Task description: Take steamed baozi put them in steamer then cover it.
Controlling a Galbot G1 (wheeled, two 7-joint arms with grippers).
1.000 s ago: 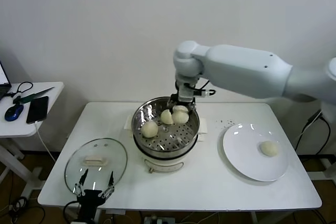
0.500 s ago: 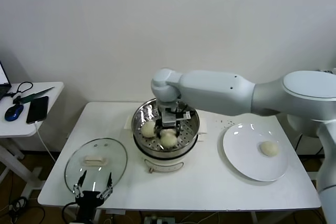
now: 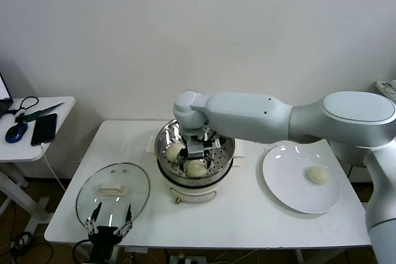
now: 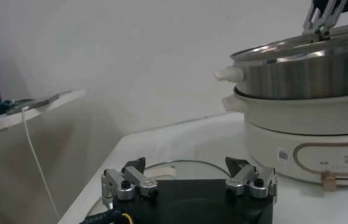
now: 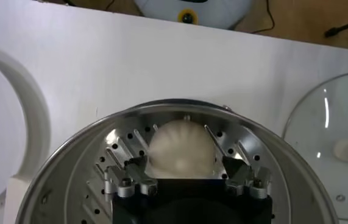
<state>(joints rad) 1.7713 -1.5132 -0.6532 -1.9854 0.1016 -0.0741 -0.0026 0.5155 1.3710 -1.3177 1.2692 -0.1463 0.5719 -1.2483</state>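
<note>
The steamer point(image 3: 224, 146) stands mid-table on its white base. My right gripper point(image 3: 197, 157) reaches down into it, open, with its fingers on either side of a baozi point(image 5: 181, 146) that lies on the perforated tray near the front. That baozi point(image 3: 196, 169) and a second baozi point(image 3: 174, 151) at the tray's left show in the head view; the arm hides the back of the tray. Another baozi point(image 3: 317, 175) lies on the white plate point(image 3: 284, 183). The glass cover point(image 3: 113, 191) lies flat at the front left. My left gripper point(image 3: 110, 227) is parked, open and empty, at the table's front edge by the cover.
A side table point(image 3: 37, 129) at the far left holds a phone, a mouse and cables. The wall runs close behind the steamer. The left wrist view shows the steamer point(image 4: 308, 79) from the side and the cover's rim point(image 4: 180, 165).
My right gripper has moved from the steamer's back rim forward and down to the front of the tray. A baozi now lies at the front; the arm covers the back ones.
</note>
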